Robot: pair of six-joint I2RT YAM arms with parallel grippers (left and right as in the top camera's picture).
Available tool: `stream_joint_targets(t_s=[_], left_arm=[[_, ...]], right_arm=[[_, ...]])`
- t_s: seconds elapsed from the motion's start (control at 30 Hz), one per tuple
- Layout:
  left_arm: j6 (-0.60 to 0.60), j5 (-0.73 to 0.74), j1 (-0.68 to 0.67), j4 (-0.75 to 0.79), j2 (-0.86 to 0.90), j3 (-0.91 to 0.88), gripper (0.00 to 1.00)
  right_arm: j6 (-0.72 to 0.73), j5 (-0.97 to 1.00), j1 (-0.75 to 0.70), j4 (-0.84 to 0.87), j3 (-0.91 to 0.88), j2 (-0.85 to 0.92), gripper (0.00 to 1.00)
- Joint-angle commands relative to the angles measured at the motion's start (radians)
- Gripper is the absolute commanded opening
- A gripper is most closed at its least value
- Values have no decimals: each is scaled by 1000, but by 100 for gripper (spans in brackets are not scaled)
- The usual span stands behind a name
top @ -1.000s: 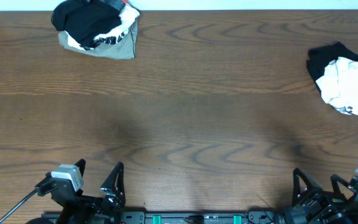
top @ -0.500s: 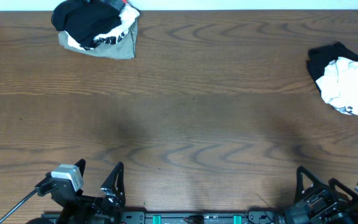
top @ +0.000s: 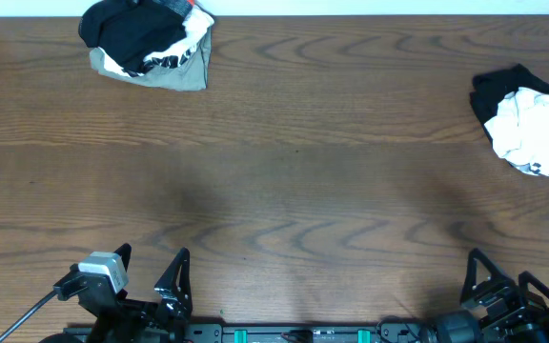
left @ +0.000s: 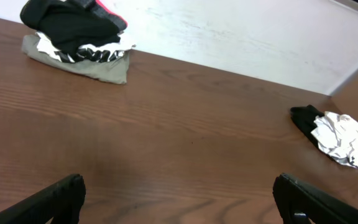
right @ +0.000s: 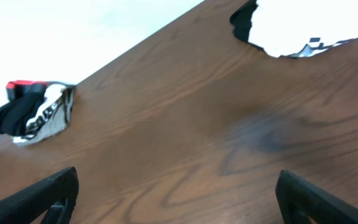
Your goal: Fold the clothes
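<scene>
A folded stack of clothes point(top: 147, 45), black on white on olive with a red edge, lies at the table's far left; it also shows in the left wrist view point(left: 76, 38) and the right wrist view point(right: 35, 112). A crumpled pile of white and black clothes point(top: 532, 122) lies at the right edge, also in the left wrist view point(left: 335, 134) and the right wrist view point(right: 303, 25). My left gripper point(top: 151, 272) is open and empty at the near edge. My right gripper point(top: 503, 281) is open and empty at the near right corner.
The brown wooden table point(top: 284, 181) stretches between the two piles. A white wall point(left: 241, 37) runs along the table's far edge.
My right gripper has shifted slightly to the right and turned. The left arm and both piles have not moved.
</scene>
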Motion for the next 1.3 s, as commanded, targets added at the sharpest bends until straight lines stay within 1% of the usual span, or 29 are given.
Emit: stream_joint_targets(t_s=[0.0,0.13,0.27,0.4,0.6,0.97,1.1,1.27], left_arm=[[-6,17,2,0,-6,-1,98],[-6,17,2,0,-6,-1,98],[-6,17,2,0,-6,-1,98],[-6,17,2,0,-6,-1,98],[-6,17,2,0,-6,-1,98],[-6,17,2,0,-6,-1,98],[-6,17,2,0,-6,-1,98],[-6,17,2,0,-6,-1,98]], right_arm=[[13,75,-15,9,-7,-3,99],[8,97,-46,36,-44,-21,99],[8,91,-79,104,-134,-65,99],[9,76,-83,254,-265,-124,99],[9,49,-86,529,-470,-182,99],[9,28,-106,932,-768,-264,99],[9,27,-105,1035,-839,-277,99],[-7,28,-105,1123,-898,-277,99]])
